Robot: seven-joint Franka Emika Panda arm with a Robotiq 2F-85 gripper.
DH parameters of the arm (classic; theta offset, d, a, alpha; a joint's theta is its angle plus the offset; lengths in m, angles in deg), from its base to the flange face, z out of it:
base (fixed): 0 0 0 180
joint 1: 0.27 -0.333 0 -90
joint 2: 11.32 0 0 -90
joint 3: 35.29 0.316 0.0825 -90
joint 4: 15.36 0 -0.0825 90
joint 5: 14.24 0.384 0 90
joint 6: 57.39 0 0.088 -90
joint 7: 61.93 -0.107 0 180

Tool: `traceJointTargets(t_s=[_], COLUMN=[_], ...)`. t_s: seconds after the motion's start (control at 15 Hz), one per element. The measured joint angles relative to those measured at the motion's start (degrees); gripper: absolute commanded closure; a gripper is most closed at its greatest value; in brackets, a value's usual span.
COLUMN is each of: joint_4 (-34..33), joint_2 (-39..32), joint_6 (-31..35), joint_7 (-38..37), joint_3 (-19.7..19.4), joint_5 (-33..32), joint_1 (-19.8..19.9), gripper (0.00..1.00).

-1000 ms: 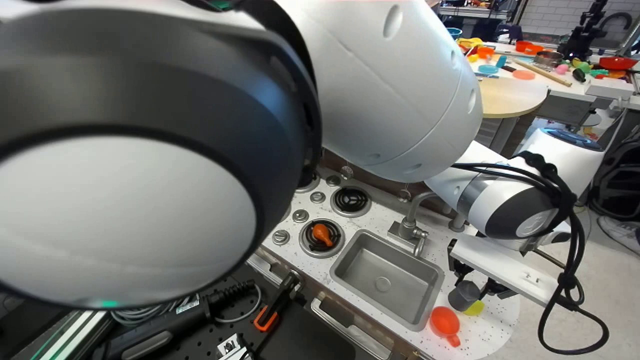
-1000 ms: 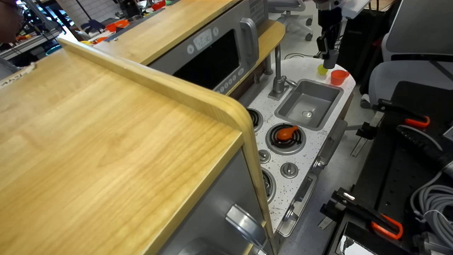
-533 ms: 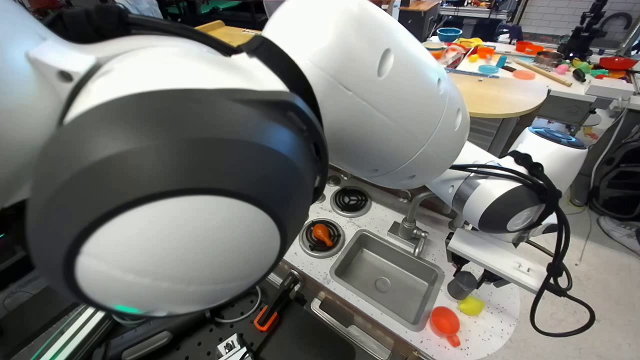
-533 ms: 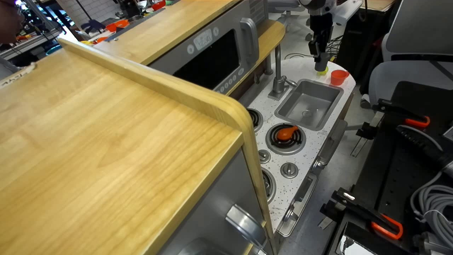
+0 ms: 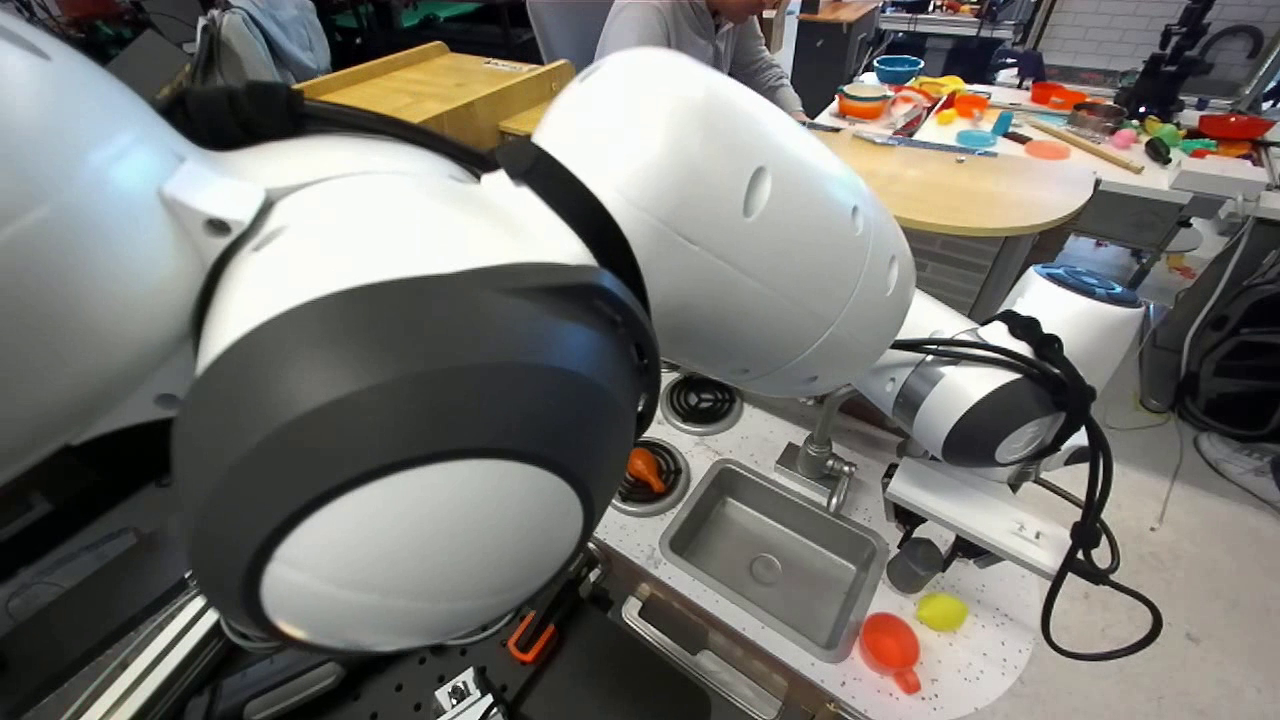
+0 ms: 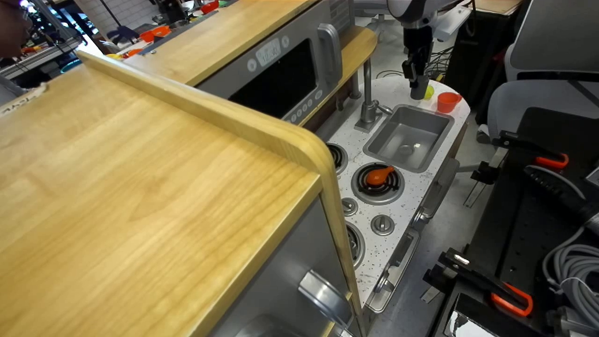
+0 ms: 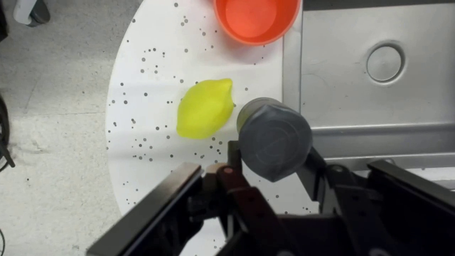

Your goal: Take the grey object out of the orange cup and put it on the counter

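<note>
The grey object (image 7: 274, 142), a small dark cup-like piece, is between the two fingers of my gripper (image 7: 273, 156), which touch its sides. The grey object also shows at the gripper in both exterior views (image 5: 915, 566) (image 6: 419, 90). It is over the counter (image 5: 985, 645) beside the sink corner; I cannot tell whether its bottom touches the surface. The orange cup (image 5: 889, 643) stands upright on the counter near the sink's edge, apart from the gripper. In the wrist view, the orange cup (image 7: 253, 17) is cut by the top edge and its visible inside is empty.
A yellow-green lemon (image 7: 205, 108) lies on the counter (image 7: 160, 92) beside the grey object. The grey sink (image 6: 407, 135) and its faucet (image 6: 369, 110) are close by. An orange thing (image 6: 379, 176) rests on a black burner. The wooden shelf (image 6: 365, 42) overhangs the counter's back.
My gripper has moved with the grey object a little to the side and lower toward the counter beside the sink. The lemon shows more fully. The cup has not moved.
</note>
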Motion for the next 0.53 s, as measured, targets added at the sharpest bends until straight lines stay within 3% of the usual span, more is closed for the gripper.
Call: traceJointTargets(t_s=[0.07,0.13,0.2,0.47,0.53], joint_4=[-0.6,-1.3,-2.0,-4.6,-5.2], joint_2=[-0.7,-1.5,-2.3,-4.8,-5.1], joint_6=[-0.2,-0.4,-0.5,-0.9,-0.9], joint_7=[0.0,0.0,0.0,0.0,0.0], joint_3=[0.0,0.0,0.0,-0.1,-0.1], joint_5=[0.0,0.0,-0.1,-0.1,-0.1], joint_1=[0.0,0.0,0.0,0.0,0.0], gripper=[0.83,0.33,0.32,0.04,0.01])
